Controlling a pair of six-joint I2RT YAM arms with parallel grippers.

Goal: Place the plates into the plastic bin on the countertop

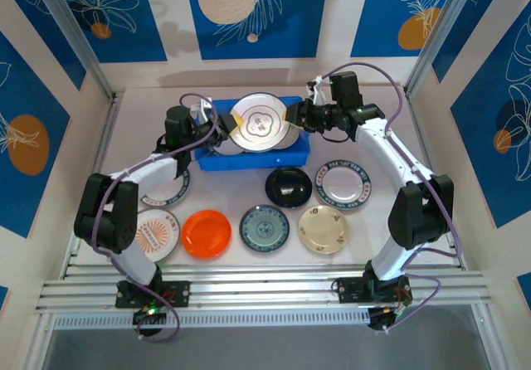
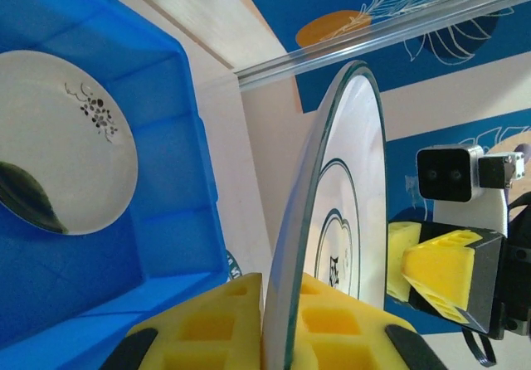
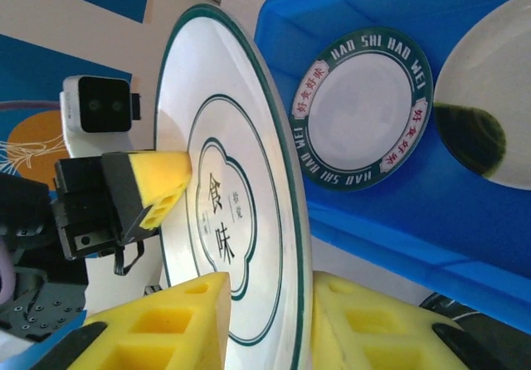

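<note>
The large white plate with green rings (image 1: 259, 123) was roughly flat above the plastic bin (image 1: 241, 163), carried between both arms. That looked like a way to keep it level and steady over the opening before it went in.

The left hand (image 1: 222, 125) was pinched narrow on the plate's left rim, with the yellow pads (image 2: 199, 324) either side of the thin edge in the left wrist view. The right hand (image 1: 294, 117) had the right rim between its own pads (image 3: 191, 316). Whether that hand gripped or had slackened, I could not tell.

The bin sat at the far middle of the tabletop (image 1: 133, 129). It already held a lettered green-rimmed plate (image 3: 361, 109) and a white plate with a dark mark (image 3: 489, 113), lying flat and close together.

Room inside looked tight. The carried plate seemed nearly as wide as the bin's short side, so it would probably have to lie on those two, with its rim kept off the blue walls.

Nearer the arms, the black plate (image 1: 289, 187), a second lettered plate (image 1: 342, 182), the orange plate (image 1: 207, 233), the teal-patterned plate (image 1: 265, 227), the cream plate (image 1: 323, 227) and the orange-design plate (image 1: 153, 231) lay apart from one another, waiting. The black one lay just beside the bin's near wall, leaving little space there.
</note>
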